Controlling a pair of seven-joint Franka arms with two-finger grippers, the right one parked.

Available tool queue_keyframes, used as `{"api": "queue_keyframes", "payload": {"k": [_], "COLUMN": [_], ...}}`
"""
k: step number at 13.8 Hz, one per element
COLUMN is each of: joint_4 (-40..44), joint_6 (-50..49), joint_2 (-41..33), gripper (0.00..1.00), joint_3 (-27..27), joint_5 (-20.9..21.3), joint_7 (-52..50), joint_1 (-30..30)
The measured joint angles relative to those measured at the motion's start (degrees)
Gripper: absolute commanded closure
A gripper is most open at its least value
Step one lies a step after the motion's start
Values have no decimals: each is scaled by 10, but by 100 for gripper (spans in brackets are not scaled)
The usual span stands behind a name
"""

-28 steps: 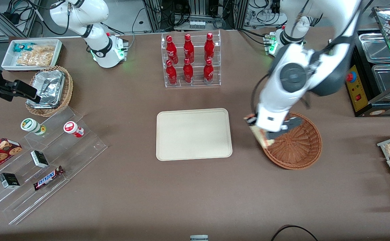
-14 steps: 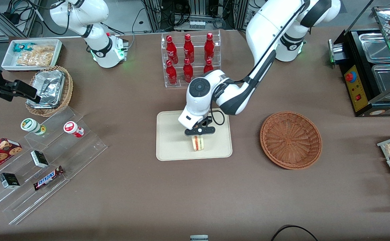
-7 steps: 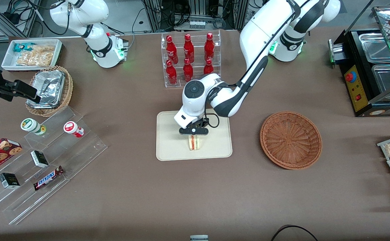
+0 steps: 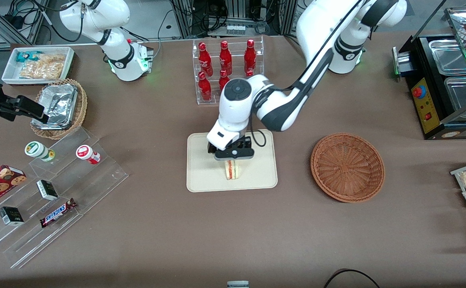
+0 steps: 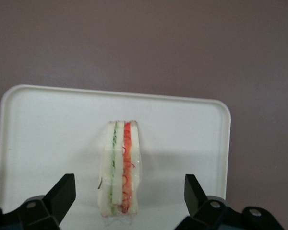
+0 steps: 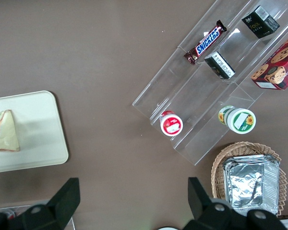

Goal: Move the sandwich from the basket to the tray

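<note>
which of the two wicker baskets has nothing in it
The reddish-brown basket toward the working arm's end; the tan basket holds foil containers. The hand hangs open above the sandwich.

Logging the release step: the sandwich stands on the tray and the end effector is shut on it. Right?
Not quite. The sandwich does stand on the tray, but the end effector above it is open; the left wrist view shows its fingers spread wide, clear of the bread.

You have a brown counter (image 4: 157, 240) running the width of the scene, evenly lit. Past its edge you see a grey floor (image 4: 29, 20) with metal frames and tangled cables (image 4: 241, 16).
</note>
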Motion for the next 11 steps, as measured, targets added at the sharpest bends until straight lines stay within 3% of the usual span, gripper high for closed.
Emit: {"api": "queue_keyframes", "payload": {"k": [6,11], "joint_4": [-3,-9], "joint_6": [-235,-382], "joint_2": [-138,-226], "gripper": [0,0], "joint_3": [2,5], "joint_5": [-4,-43], "joint_7": [7,139], "joint_1": [91,190]}}
